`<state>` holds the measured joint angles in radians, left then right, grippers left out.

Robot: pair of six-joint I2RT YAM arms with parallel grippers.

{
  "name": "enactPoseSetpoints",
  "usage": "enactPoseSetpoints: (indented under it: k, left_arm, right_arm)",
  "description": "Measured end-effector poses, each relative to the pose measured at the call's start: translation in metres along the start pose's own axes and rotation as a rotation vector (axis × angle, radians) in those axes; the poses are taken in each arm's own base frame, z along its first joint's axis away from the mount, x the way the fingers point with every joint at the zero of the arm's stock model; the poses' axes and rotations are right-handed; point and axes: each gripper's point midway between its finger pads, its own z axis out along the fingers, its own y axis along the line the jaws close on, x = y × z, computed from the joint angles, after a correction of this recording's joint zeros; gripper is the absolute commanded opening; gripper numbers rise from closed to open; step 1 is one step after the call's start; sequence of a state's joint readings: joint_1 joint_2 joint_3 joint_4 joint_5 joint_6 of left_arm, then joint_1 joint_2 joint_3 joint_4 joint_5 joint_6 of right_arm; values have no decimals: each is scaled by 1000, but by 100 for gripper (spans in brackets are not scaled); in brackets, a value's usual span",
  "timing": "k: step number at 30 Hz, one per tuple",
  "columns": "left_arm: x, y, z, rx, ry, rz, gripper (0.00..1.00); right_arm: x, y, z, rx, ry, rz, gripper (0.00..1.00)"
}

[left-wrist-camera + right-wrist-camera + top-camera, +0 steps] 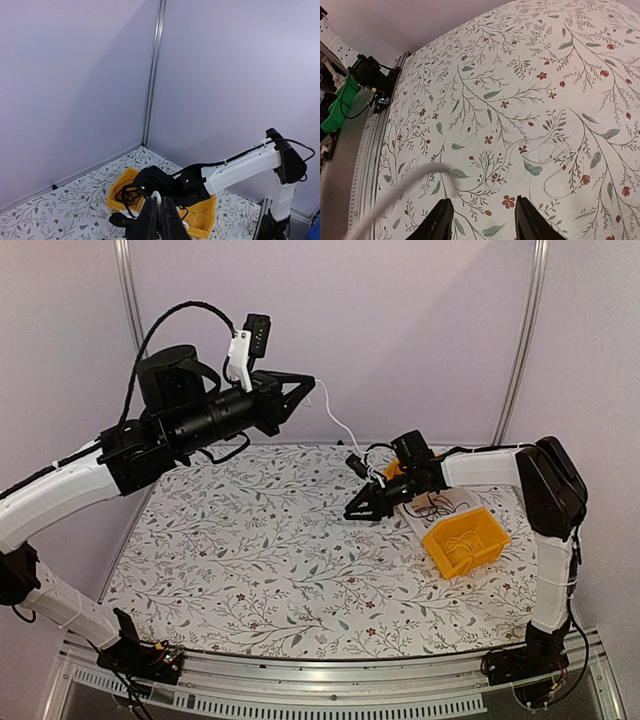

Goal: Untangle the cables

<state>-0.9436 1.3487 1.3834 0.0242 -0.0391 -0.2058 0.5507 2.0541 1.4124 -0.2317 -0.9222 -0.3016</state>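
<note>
Left claw (308, 388): up high over the worktop's left half, pinched fully shut on the end of the white cable (340, 426); same story from its own wrist camera, closed tight at the bottom edge (159, 220).
White cable: strung through the air from that raised tip, sagging down and right to the right claw's wrist; clear of the cloth along the way.
Right claw: low over the worktop, right of centre, nose pointing left and down; parted roughly halfway (482, 201), nothing visibly gripped; blurred white cord across the left of its view.
Black cables (127, 194): bunched in and around the far yellow bin (118, 189), looped together, not separated.
Near yellow bin (452, 562): thin pale loops lying inside.
Progress, as a guess: early to middle. 1 white cable drawn out and up, free of the other cables; black ones untouched in their heap; pulling apart and laying out separately left to do.
Worktop (250, 560): covered in white cloth printed with grey-green sprigs and small red flowers, lying flat; metal rail (330, 680) along the near edge.
Room: plain lilac panel walls, 2 aluminium posts (128, 290) at the back.
</note>
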Motion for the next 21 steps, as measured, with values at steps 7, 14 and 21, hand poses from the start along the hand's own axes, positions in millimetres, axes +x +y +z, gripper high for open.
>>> enactPoseSetpoints:
  k: [7,14,21]
  left_arm:
    - [18,1,5,3,35,-3,0]
    - [33,1,15,11,62,-4,0]
    - [36,-1,16,23,64,-15,0]
  right_arm:
    - [-30,35,-32,-42,-46,-152,57]
    - [-28,38,-44,-78,-53,-156,68]
    - [-28,51,-47,-145,-71,-166,74]
